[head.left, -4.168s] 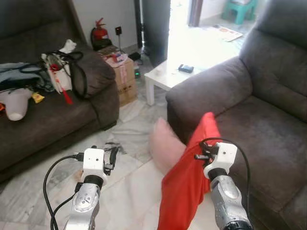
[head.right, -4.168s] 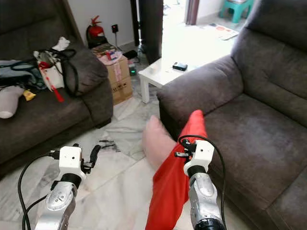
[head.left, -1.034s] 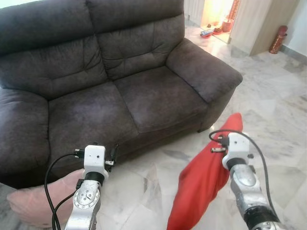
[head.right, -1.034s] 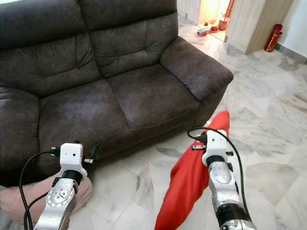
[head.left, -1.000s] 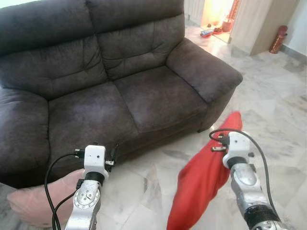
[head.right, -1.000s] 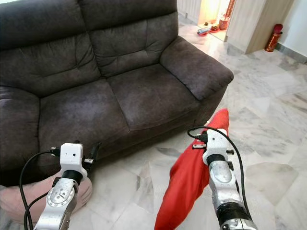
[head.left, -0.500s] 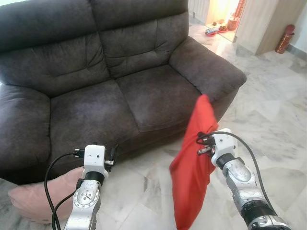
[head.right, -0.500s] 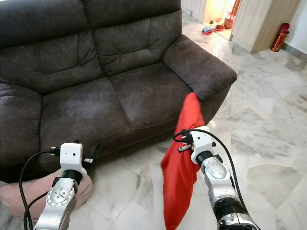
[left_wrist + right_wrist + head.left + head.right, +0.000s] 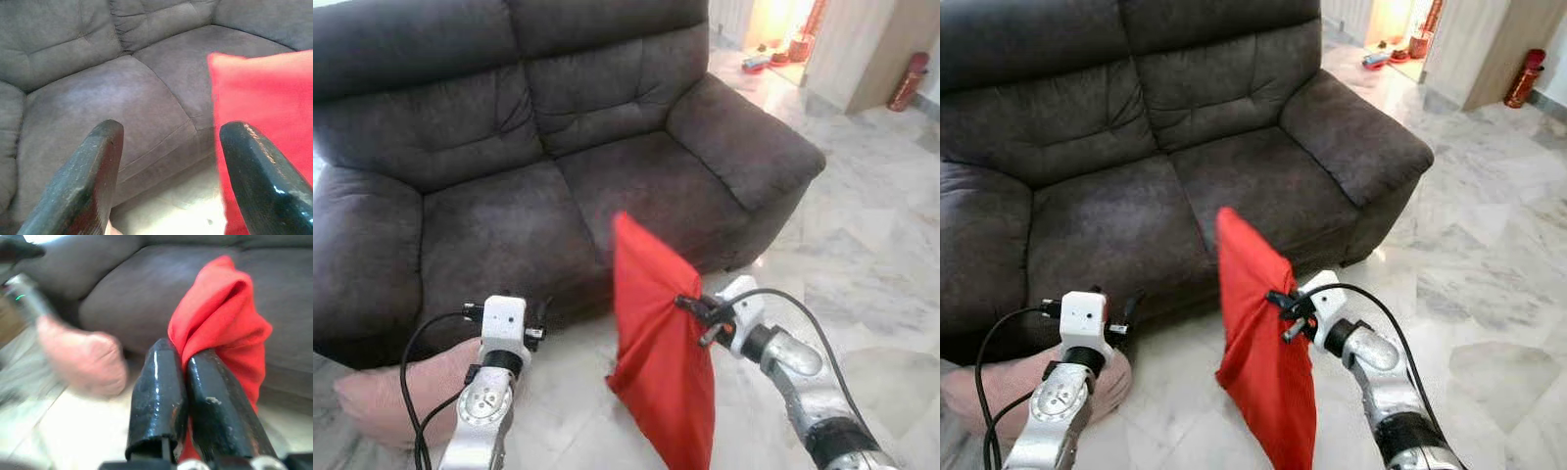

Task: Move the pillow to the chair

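Note:
A red pillow (image 9: 656,362) hangs in the air in front of the dark grey two-seat sofa (image 9: 509,215), pinched at one edge by my right gripper (image 9: 690,308), which is shut on its fabric. In the right wrist view both fingers (image 9: 156,396) press together on a fold of the red pillow (image 9: 220,328). My left gripper (image 9: 540,315) stays low at the left, open and holding nothing. Through its wide-set fingers (image 9: 83,181) I see the sofa seat (image 9: 98,112) and the red pillow (image 9: 264,93) off to one side.
A pink pillow (image 9: 391,397) lies on the marble floor (image 9: 881,245) beside the sofa's left front corner, under my left arm. A red and gold patterned cylinder stands by a wooden panel at the far right, near a lit doorway (image 9: 778,29).
My right arm has swung the red pillow leftward, from in front of the sofa's right armrest to in front of its seat cushions. The left arm has only turned along with my body.

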Controlling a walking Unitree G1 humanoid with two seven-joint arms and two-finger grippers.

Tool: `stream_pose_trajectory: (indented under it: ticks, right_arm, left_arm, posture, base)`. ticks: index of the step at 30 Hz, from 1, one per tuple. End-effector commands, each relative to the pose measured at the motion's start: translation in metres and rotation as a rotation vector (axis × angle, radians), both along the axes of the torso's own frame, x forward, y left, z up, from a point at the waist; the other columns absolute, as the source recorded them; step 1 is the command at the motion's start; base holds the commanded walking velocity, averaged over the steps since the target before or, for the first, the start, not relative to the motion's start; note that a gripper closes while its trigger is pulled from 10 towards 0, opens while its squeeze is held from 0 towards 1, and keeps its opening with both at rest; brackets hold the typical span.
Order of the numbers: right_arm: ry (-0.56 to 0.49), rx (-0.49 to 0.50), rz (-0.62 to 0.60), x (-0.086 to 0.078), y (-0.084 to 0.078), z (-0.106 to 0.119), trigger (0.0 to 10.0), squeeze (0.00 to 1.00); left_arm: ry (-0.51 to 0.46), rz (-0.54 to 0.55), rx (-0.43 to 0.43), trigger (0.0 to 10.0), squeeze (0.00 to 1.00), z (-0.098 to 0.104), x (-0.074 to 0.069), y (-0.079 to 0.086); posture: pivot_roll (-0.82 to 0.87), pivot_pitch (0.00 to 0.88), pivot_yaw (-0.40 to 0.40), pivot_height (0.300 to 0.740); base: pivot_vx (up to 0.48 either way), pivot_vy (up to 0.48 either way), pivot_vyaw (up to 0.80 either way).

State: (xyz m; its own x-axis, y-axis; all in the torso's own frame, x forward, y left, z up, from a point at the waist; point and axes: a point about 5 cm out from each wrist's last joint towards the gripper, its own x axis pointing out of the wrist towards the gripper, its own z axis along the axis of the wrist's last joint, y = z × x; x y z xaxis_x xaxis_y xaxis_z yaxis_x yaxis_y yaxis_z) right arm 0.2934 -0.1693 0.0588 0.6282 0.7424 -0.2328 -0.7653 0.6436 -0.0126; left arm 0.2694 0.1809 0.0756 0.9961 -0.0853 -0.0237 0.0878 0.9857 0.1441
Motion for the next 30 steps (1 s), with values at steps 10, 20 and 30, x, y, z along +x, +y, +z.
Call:
stream_pose_trajectory:
  ticks: [10,20,30]
  right_arm:
    - [-0.018,-0.008,0.219,-0.009,0.000,0.020,10.0,0.00]
    - [0.017,0.025,0.392,-0.023,0.001,0.037,10.0,0.00]
    - [0.054,0.033,0.554,-0.041,0.001,0.046,10.0,0.00]
  left_arm:
    - [0.075,-0.245,-0.010,10.0,0.00,0.018,-0.011,0.012]
    - [0.446,-0.727,0.248,10.0,0.00,-0.003,-0.067,0.020]
    - [0.350,-0.600,0.431,10.0,0.00,-0.003,-0.055,0.029]
  posture:
    - [0.02,0.063,0.041,0.740]
    - [0.03,0.063,0.042,0.740]
    - [0.03,0.059,0.037,0.740]
  base:
    - [0.000,0.000,0.00]
    - [0.000,0.000,0.00]
    - [0.000,0.000,0.00]
